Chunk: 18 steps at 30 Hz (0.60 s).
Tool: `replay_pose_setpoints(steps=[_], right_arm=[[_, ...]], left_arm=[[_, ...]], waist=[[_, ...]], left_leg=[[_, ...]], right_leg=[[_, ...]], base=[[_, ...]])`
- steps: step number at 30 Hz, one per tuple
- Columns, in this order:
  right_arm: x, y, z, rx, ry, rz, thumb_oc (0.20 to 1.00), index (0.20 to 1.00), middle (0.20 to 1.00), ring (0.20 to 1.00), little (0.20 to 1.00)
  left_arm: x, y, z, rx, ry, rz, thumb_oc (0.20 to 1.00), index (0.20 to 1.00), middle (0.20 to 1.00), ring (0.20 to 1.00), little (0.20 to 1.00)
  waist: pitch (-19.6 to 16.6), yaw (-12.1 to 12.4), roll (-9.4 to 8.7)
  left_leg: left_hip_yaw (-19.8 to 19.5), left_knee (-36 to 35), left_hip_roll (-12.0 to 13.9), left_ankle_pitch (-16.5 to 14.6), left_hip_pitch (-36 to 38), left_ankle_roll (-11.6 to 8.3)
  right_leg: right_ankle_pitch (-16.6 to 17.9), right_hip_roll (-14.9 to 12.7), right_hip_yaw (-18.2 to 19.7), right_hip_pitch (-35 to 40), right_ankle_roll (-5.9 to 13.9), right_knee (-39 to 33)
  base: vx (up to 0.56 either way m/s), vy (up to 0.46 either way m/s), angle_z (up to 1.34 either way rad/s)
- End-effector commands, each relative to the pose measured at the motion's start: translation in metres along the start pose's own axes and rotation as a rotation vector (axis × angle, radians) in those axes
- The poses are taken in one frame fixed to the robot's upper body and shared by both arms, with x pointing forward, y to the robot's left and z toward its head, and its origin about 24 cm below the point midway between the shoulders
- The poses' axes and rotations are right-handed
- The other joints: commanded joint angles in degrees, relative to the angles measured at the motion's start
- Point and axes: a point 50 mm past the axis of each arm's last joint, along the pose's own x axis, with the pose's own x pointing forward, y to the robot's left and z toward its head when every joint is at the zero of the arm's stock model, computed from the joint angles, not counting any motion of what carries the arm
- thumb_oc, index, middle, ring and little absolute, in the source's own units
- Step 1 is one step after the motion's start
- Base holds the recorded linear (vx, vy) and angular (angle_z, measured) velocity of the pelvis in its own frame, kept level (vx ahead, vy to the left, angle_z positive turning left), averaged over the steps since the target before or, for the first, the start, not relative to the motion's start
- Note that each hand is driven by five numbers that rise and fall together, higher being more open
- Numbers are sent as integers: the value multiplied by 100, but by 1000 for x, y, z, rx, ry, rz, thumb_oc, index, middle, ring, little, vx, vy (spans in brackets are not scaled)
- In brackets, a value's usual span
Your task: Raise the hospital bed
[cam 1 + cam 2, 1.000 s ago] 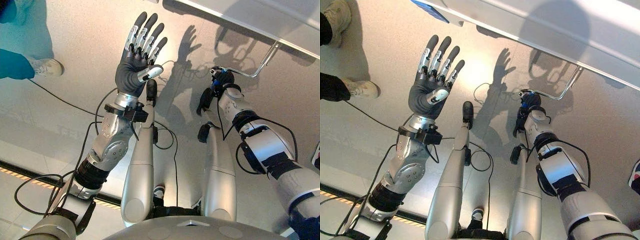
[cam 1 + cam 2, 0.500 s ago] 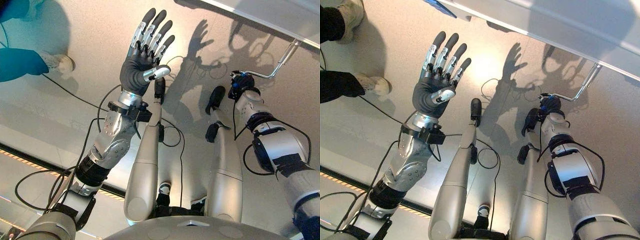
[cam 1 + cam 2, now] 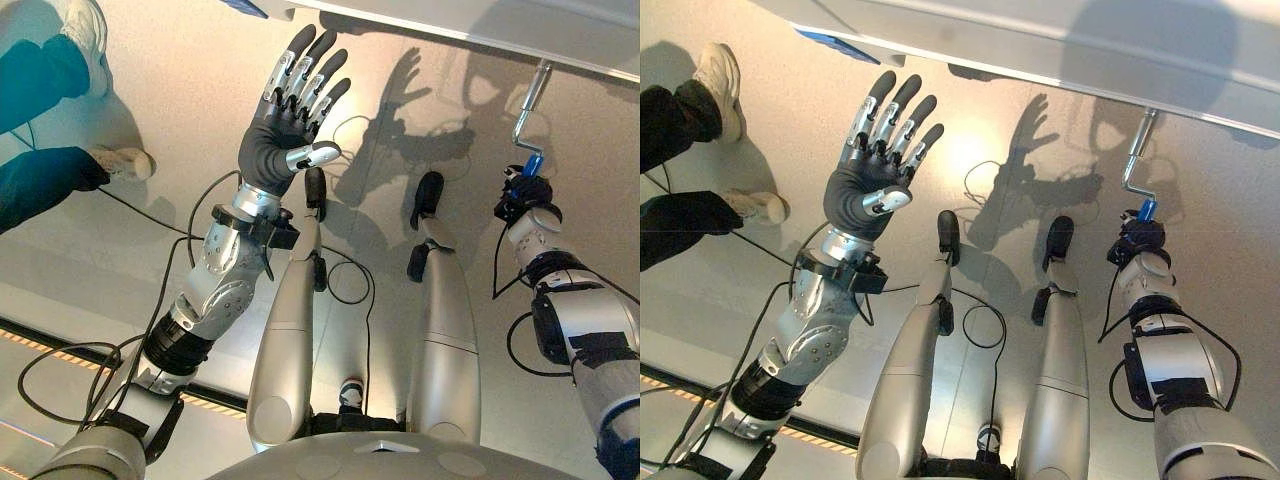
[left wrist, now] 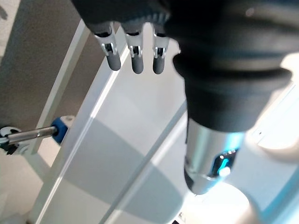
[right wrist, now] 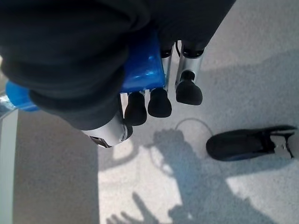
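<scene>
The white hospital bed frame (image 3: 1040, 40) runs across the top of the eye views. A metal crank (image 3: 530, 100) hangs from its underside at the right, ending in a blue handle (image 3: 533, 165). My right hand (image 3: 527, 192) is shut on that handle; in the right wrist view its fingers (image 5: 159, 102) curl round the blue handle (image 5: 142, 63). My left hand (image 3: 285, 130) is held up in front of the bed at the left, open with straight fingers, holding nothing. The left wrist view shows its fingers (image 4: 135, 56), the bed frame (image 4: 117, 140) and a bed leg with a blue collar (image 4: 60, 128).
A person's legs and light shoes (image 3: 125, 162) stand at the left on the pale floor (image 3: 1200, 200), close to my left arm. A dark strip with orange dashes (image 3: 60, 350) crosses the floor at the lower left.
My right hand has swung to the right with the crank handle, and the crank's rod now stands nearly upright instead of slanting. The left hand stays raised and open. The person's feet have shifted.
</scene>
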Motion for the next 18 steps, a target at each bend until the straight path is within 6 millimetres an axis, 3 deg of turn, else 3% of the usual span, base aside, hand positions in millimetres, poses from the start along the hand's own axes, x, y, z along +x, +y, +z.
replay_pose_setpoints(steps=[1, 3, 6, 8, 9, 10, 11, 12, 13, 15, 16, 18], right_arm=[[-19, -118, -20, 49, 40, -384, 200, 200, 200, 200, 200], [-17, -115, -15, 70, 9, -366, 200, 200, 200, 200, 200], [-18, -89, 2, 157, -165, -204, 200, 200, 200, 200, 200], [-24, -83, 0, 175, -203, -166, 200, 200, 200, 200, 200], [-39, -58, 9, 218, -323, 13, 200, 200, 200, 200, 200], [-40, -59, 8, 217, -321, 11, 200, 200, 200, 200, 200], [-60, -45, 19, 270, -429, 137, 200, 200, 200, 200, 200], [-60, -45, 19, 270, -428, 137, 200, 200, 200, 200, 200], [-82, -29, 33, 299, -522, 301, 200, 200, 200, 200, 200], [-91, -26, 35, 291, -545, 343, 200, 200, 200, 200, 200], [-110, -10, 42, 339, -584, 475, 200, 200, 200, 200, 200], [-122, 2, 42, 370, -575, 576, 200, 200, 200, 200, 200]], left_arm=[[-1, -7, 23, 31, -132, -48, 1000, 1000, 1000, 1000, 1000], [-2, -5, 25, 38, -135, -41, 1000, 1000, 1000, 1000, 1000], [-7, 0, 29, 56, -151, -16, 1000, 1000, 1000, 1000, 1000], [-8, 1, 30, 61, -151, -6, 1000, 1000, 1000, 1000, 1000], [-11, 5, 33, 73, -158, 18, 1000, 1000, 1000, 1000, 1000], [-12, 5, 32, 73, -155, 18, 1000, 1000, 1000, 1000, 1000], [-15, 9, 35, 83, -158, 39, 1000, 1000, 1000, 1000, 1000], [-15, 9, 35, 83, -157, 39, 1000, 1000, 1000, 1000, 1000], [-19, 12, 39, 91, -161, 53, 1000, 1000, 1000, 1000, 1000], [-21, 13, 40, 97, -156, 57, 1000, 1000, 1000, 1000, 1000], [-26, 15, 41, 103, -145, 68, 1000, 1000, 1000, 1000, 1000], [-29, 15, 41, 105, -129, 68, 1000, 1000, 1000, 1000, 1000]], waist=[[-77, -309, 110], [-77, -335, 79], [-77, -523, -102], [-77, -580, -160], [-77, -716, -266], [-77, -710, -271], [-77, -819, -356], [-77, -818, -356], [-77, -892, -426], [-77, -921, -452], [-77, -944, -509], [-77, -936, -533]], left_leg=[[140, 674, -17, -932, 171, 112], [161, 658, -8, -926, 203, 103], [191, 625, 31, -909, 246, 73], [192, 613, 35, -903, 280, 68], [195, 582, 43, -884, 279, 56], [195, 579, 42, -882, 293, 56], [182, 533, 41, -865, 327, 47], [182, 532, 41, -864, 330, 47], [168, 520, 32, -847, 326, 36], [156, 521, 28, -841, 338, 36], [145, 508, 26, -824, 351, 31], [108, 486, 12, -808, 389, 36]], right_leg=[[405, 264, -75, 370, 483, -947], [414, 288, -49, 376, 478, -956], [461, 367, -27, 393, 479, -1011], [474, 377, -22, 422, 484, -1026], [513, 406, -18, 443, 482, -1087], [513, 404, -18, 457, 483, -1089], [550, 408, -40, 524, 492, -1173], [550, 408, -41, 527, 492, -1174], [591, 405, -63, 577, 504, -1236], [604, 402, -77, 610, 506, -1252], [646, 381, -129, 689, 516, -1320], [670, 359, -181, 771, 520, -1375]], base=[[-5, -32, -1], [-1, -15, -6], [4, -17, -8], [-6, -11, -14], [-8, 0, -6], [-11, -2, -9], [-5, -2, -9], [-10, -4, -13], [-8, 1, -11], [-7, 1, -8], [2, 11, -5], [0, 0, 0]])
